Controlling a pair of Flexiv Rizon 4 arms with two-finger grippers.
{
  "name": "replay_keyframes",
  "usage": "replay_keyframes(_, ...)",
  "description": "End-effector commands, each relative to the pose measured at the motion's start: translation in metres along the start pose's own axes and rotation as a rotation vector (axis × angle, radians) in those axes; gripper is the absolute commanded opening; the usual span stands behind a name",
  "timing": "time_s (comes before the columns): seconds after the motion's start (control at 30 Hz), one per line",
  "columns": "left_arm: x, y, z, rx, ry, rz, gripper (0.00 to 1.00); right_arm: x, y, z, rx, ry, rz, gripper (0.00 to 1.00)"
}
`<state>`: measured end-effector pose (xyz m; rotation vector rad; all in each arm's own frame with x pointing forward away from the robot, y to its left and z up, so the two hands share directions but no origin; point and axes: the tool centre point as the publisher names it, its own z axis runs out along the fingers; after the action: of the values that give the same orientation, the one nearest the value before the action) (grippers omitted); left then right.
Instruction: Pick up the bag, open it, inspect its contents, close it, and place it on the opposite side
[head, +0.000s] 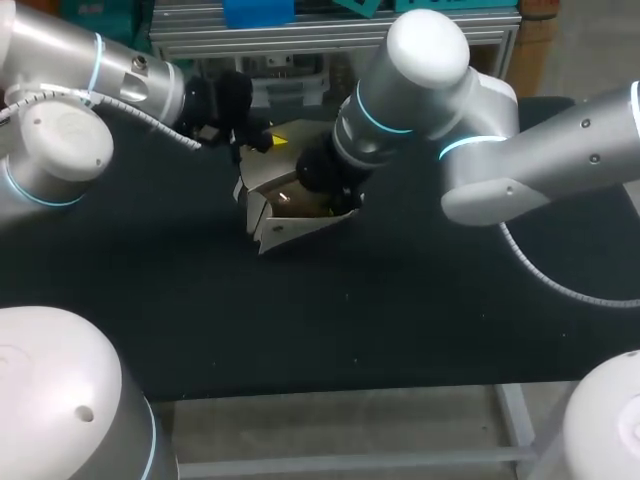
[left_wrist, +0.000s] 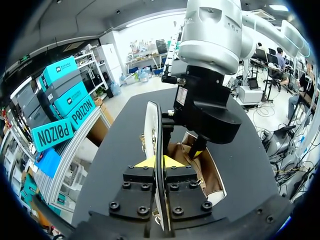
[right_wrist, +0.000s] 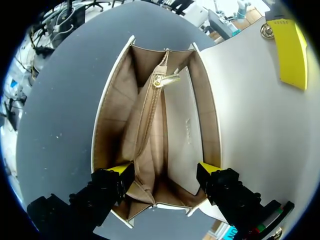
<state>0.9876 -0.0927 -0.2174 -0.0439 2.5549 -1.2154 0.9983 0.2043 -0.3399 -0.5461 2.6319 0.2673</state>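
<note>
A white bag (head: 288, 230) with a tan lining stands open near the table's middle. My left gripper (head: 262, 140) is shut on its raised white flap (left_wrist: 151, 125), holding it upright; in the left wrist view the flap runs edge-on between the fingers of that gripper (left_wrist: 156, 165). My right gripper (head: 330, 197) points down into the bag's mouth. In the right wrist view its gripper (right_wrist: 164, 170) is open, one yellow tip in the outer compartment, the other at the opposite wall. A zipped middle pocket with a gold pull (right_wrist: 166, 80) lies between them. The bag's bottom is not visible.
The black table (head: 400, 320) stretches out in front of and to both sides of the bag. My right arm's wrist (left_wrist: 207, 107) hangs right over the bag, close to the left gripper. A gold clasp (right_wrist: 266, 31) sits on the flap by the left fingertip (right_wrist: 292, 52).
</note>
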Motion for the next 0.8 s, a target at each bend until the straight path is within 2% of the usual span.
replay_keyframes(0.03,0.000,0.000,-0.003,0.003,0.001,0.003,0.00,0.004,-0.002,0.006,0.005,-0.006,-0.001,1.00)
replay_keyframes(0.43,0.001,0.000,-0.003,0.004,0.004,0.008,0.00,0.001,-0.002,0.002,0.010,-0.020,-0.008,1.00)
replay_keyframes(0.47,0.002,0.000,-0.003,0.003,0.005,0.009,0.00,0.000,-0.002,0.002,0.010,-0.024,-0.008,0.88)
replay_keyframes(0.5,0.002,0.000,-0.003,0.003,0.005,0.010,0.00,0.000,-0.002,0.001,0.011,-0.028,-0.009,0.56)
replay_keyframes(0.67,0.003,0.000,-0.003,0.002,0.009,0.014,0.00,-0.003,-0.001,-0.003,0.014,-0.044,-0.013,0.00)
replay_keyframes(0.8,0.004,0.000,-0.003,0.002,0.009,0.015,0.00,-0.005,0.000,-0.007,0.020,-0.059,-0.020,0.00)
